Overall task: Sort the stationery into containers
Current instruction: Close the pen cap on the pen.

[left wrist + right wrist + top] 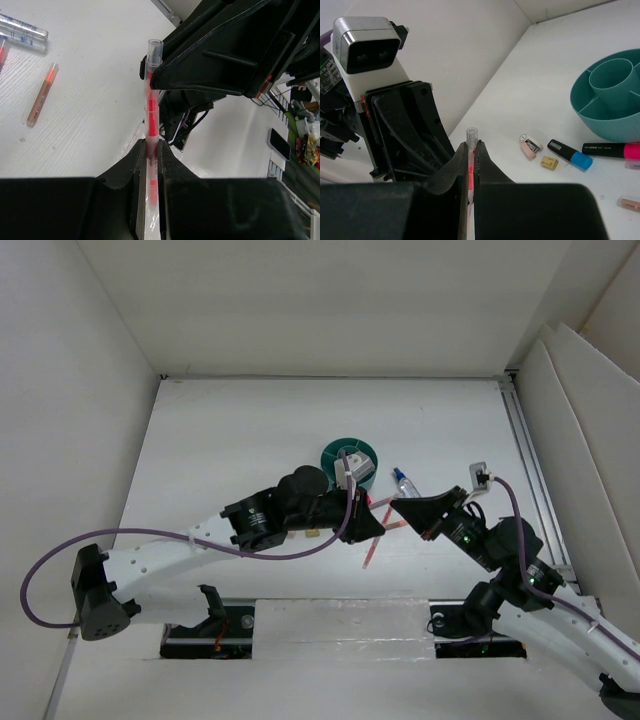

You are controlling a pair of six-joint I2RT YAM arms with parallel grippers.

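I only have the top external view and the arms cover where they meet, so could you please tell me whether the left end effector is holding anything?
Observer: Yes, the left end effector is shut on a pink-orange pen, seen from the left wrist.
Operator: Thank you; and the right one?
Observer: The right end effector also grips a pen with a clear end; whether it is the same pen, I cannot tell.
Operator: Is there any stationery that I cannot see?
Observer: A black marker with a blue end lies near the teal organizer.

Print on the pink-ended marker (607, 148) is too small to read.
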